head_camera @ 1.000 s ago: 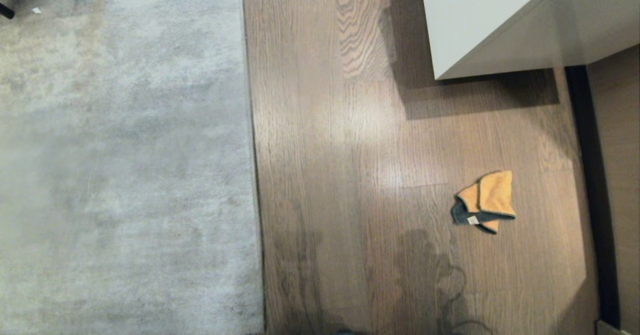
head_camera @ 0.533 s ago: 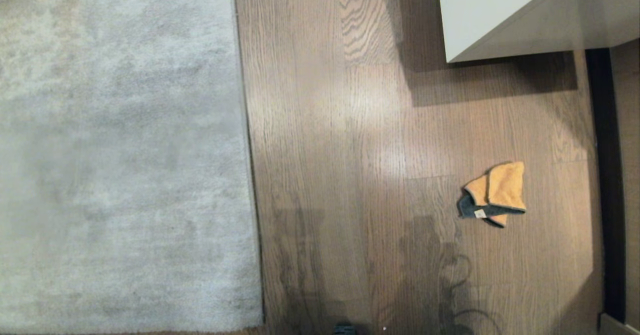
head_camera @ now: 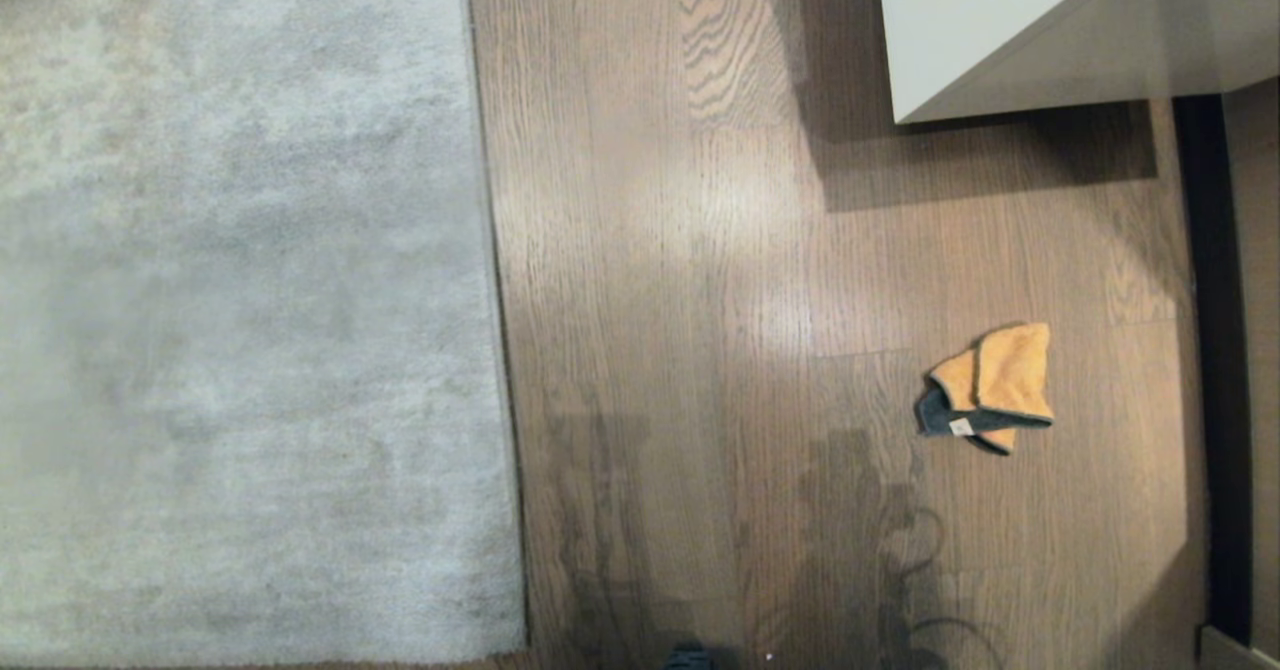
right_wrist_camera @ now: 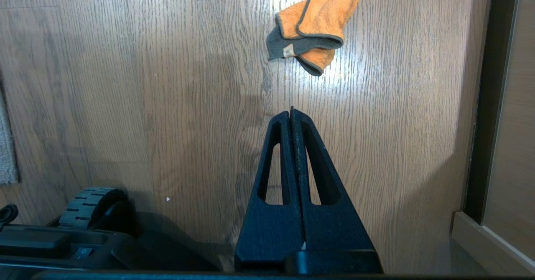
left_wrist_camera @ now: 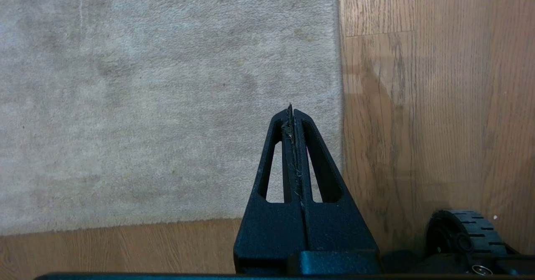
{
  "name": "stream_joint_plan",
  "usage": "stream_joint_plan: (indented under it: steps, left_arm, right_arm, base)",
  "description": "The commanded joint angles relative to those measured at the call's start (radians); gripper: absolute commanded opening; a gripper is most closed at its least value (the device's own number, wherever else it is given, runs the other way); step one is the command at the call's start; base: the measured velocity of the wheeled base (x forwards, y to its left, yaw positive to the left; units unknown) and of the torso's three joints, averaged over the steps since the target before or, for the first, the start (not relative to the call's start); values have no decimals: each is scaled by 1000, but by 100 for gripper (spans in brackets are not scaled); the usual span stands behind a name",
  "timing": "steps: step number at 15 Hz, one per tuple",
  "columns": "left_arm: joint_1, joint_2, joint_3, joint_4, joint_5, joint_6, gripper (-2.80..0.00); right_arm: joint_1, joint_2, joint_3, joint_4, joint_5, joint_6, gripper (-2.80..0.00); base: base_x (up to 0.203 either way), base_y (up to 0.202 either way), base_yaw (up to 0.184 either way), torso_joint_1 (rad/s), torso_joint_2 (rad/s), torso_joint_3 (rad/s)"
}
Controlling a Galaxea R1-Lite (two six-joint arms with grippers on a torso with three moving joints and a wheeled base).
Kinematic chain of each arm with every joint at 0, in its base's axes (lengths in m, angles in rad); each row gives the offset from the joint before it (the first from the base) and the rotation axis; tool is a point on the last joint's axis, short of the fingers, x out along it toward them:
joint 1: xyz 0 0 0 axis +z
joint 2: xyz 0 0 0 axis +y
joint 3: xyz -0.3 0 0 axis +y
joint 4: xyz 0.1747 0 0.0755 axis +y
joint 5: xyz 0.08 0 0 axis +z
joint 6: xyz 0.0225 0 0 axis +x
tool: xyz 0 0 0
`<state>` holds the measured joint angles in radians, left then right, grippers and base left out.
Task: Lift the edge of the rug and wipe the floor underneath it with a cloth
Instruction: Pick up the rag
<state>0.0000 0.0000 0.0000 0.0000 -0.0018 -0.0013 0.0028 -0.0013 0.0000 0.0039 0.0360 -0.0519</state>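
A pale grey rug fills the left half of the head view, and its rug edge point(head_camera: 492, 280) lies flat on the brown wooden floor point(head_camera: 680, 300). The orange cloth point(head_camera: 990, 385) with a grey part lies crumpled on the floor at the right. Neither arm shows in the head view. In the left wrist view my left gripper point(left_wrist_camera: 291, 110) is shut and empty, high above the rug's corner, with the rug edge point(left_wrist_camera: 339, 104) just beside it. In the right wrist view my right gripper point(right_wrist_camera: 291, 112) is shut and empty above the bare floor point(right_wrist_camera: 175, 104), short of the cloth point(right_wrist_camera: 314, 25).
A white cabinet point(head_camera: 1000, 30) stands at the back right, casting a shadow on the planks. A dark gap and wooden wall trim point(head_camera: 1215, 370) run along the right side. My base and its wheels point(right_wrist_camera: 94, 200) show near the grippers in both wrist views.
The whole head view shifted between one second ago and half a second ago, so the camera moved; since then it is still. The cloth and the rug lie as before.
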Motion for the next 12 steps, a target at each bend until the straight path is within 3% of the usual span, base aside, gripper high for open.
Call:
stream_joint_plan:
  steps: [1, 6, 12]
  left_arm:
    - [0, 0, 0, 0, 0, 0, -280]
    - [0, 0, 0, 0, 0, -1, -280]
    - [0, 0, 0, 0, 0, -2, -280]
  right_arm:
    - [0, 1, 0, -1, 1, 0, -280]
    - [0, 1, 0, 0, 1, 0, -280]
    - [0, 1, 0, 0, 1, 0, -280]
  base:
    - [0, 0, 0, 0, 0, 0]
    - [0, 0, 0, 3, 1, -28]
    - [0, 0, 0, 3, 1, -178]
